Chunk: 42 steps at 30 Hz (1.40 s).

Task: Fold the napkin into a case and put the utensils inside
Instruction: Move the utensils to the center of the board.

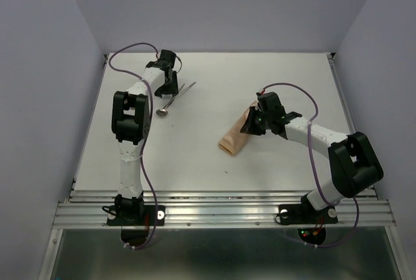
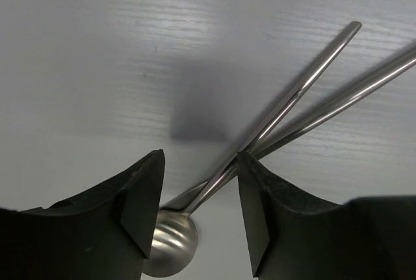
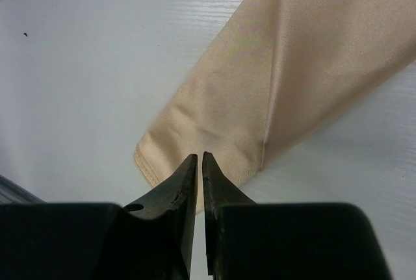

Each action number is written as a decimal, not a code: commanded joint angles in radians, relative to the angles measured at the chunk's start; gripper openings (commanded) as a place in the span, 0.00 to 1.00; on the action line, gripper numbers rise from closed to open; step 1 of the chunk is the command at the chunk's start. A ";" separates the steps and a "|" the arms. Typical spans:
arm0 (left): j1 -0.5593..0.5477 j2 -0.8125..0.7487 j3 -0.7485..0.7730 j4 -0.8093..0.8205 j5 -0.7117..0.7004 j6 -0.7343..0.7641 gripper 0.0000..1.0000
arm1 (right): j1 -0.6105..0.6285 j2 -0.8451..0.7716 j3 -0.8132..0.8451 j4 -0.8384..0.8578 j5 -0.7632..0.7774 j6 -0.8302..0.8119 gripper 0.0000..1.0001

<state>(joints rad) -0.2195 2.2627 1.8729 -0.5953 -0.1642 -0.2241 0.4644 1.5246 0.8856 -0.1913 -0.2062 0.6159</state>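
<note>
The napkin is folded into a narrow peach-orange case lying on the table right of centre; it also crosses part of the right wrist view. My right gripper is shut and empty, its tips just over the case's lower end. Two silver utensils lie crossed at the back left, a spoon with its round bowl and a second straight handle. My left gripper is open and low over them, its fingers either side of the crossed handles near the bowl.
The white table is walled at the back and both sides. A metal rail runs along the near edge by the arm bases.
</note>
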 commanded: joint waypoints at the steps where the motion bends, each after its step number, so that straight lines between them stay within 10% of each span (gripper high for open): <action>1: -0.006 0.004 0.078 -0.027 0.002 0.031 0.58 | -0.003 -0.035 0.018 -0.014 0.008 -0.016 0.13; 42: -0.012 -0.086 -0.190 0.086 0.098 -0.024 0.46 | -0.003 -0.066 -0.088 0.036 0.042 0.005 0.15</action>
<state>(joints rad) -0.2222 2.2116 1.7531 -0.4706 -0.0849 -0.2279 0.4644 1.4872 0.8032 -0.1974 -0.1780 0.6212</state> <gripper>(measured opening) 0.479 0.144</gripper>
